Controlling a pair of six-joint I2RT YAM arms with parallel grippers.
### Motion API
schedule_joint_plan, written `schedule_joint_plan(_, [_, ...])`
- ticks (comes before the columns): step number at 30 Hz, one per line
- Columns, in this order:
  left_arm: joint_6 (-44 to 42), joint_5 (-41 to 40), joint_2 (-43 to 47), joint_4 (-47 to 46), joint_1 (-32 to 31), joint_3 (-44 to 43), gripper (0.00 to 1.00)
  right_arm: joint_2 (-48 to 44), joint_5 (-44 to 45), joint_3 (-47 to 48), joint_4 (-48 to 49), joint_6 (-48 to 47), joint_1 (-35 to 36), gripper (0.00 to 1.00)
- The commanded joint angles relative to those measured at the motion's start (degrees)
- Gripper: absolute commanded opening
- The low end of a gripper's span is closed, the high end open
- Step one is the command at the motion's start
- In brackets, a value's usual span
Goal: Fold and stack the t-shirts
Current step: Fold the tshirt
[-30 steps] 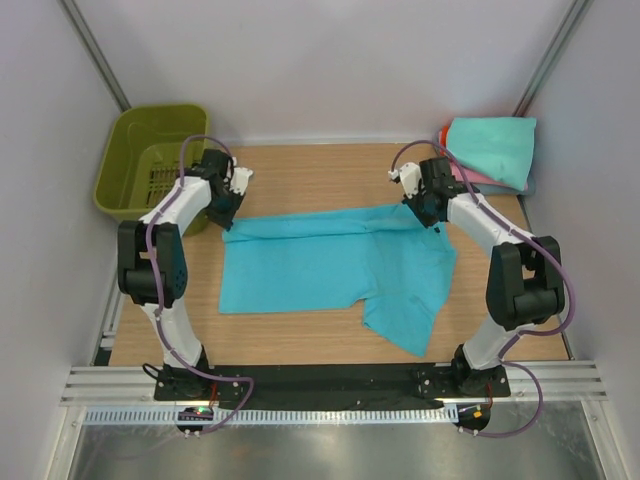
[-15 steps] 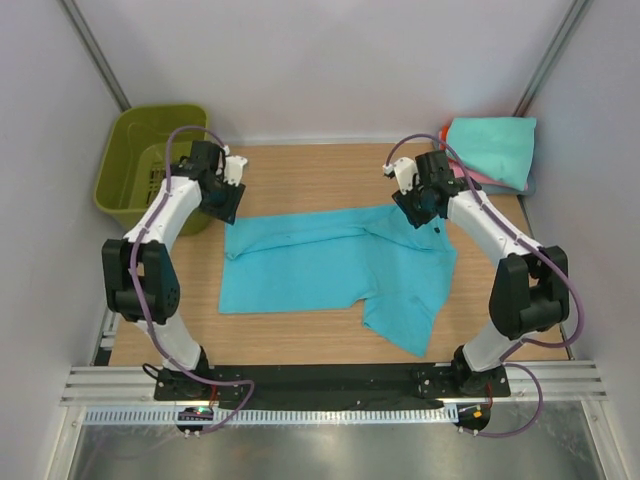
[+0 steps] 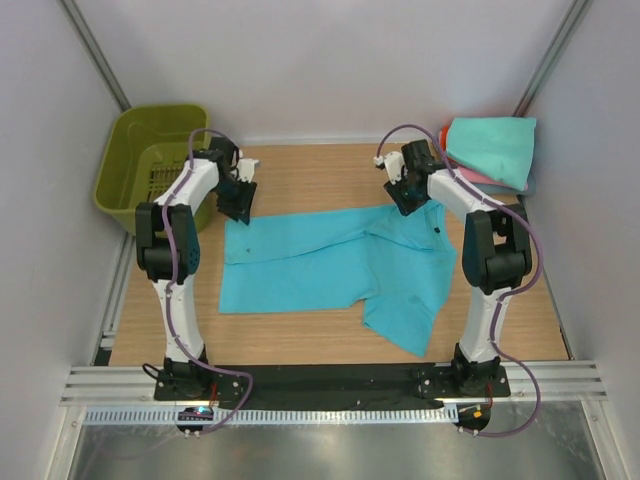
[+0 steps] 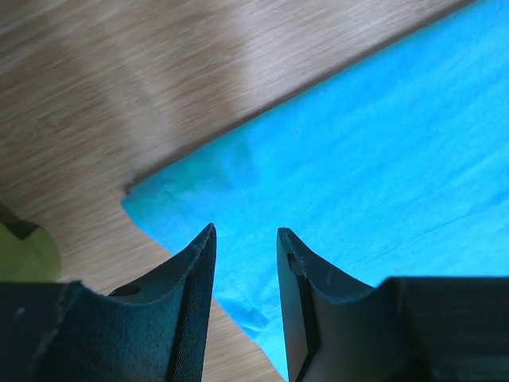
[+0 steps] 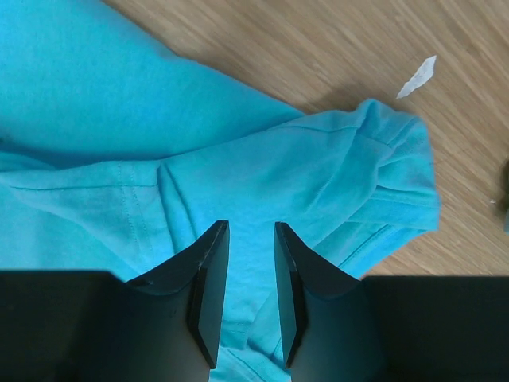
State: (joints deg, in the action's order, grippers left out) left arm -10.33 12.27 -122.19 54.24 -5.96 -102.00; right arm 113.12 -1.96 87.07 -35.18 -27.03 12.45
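We saw the turquoise t-shirt [image 3: 330, 265] lying mid-table on the wood-grain table [image 3: 310, 170]. It was soft, matte knit, and a stitched, creased sleeve was bunched at its far right corner. The left gripper [image 4: 245, 232] and right gripper [image 5: 250, 227] hung part open and empty, their smooth black wedge-shaped fingers over the shirt's far corners. A folded mint-teal t-shirt [image 3: 492, 148] lay at the table's far right corner.

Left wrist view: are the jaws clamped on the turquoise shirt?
No, the jaws stand apart over the turquoise shirt, with nothing pinched between them.
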Motion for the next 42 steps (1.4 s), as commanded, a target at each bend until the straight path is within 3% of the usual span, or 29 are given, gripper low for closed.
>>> schedule_joint_plan(1, [1.01,2.67,3.19,1.31,0.16,1.8,0.37,-0.01,-0.41,3.72,0.81,1.27,-0.76,0.35])
schedule_joint_plan(26, [2.07,3.02,5.65,0.96,0.16,6.9,0.36,1.23,-5.07,-0.32,-3.23,1.45,4.86,0.29])
schedule_joint_plan(38, [2.15,2.76,7.32,-0.01,0.16,8.13,0.36,-17.39,-9.38,-12.97,-13.33,0.58,7.85,0.28])
schedule_joint_plan(42, [2.33,2.76,6.97,-0.36,0.16,7.95,0.36,-18.12,-7.28,-12.72,-11.76,-0.31,7.77,0.28])
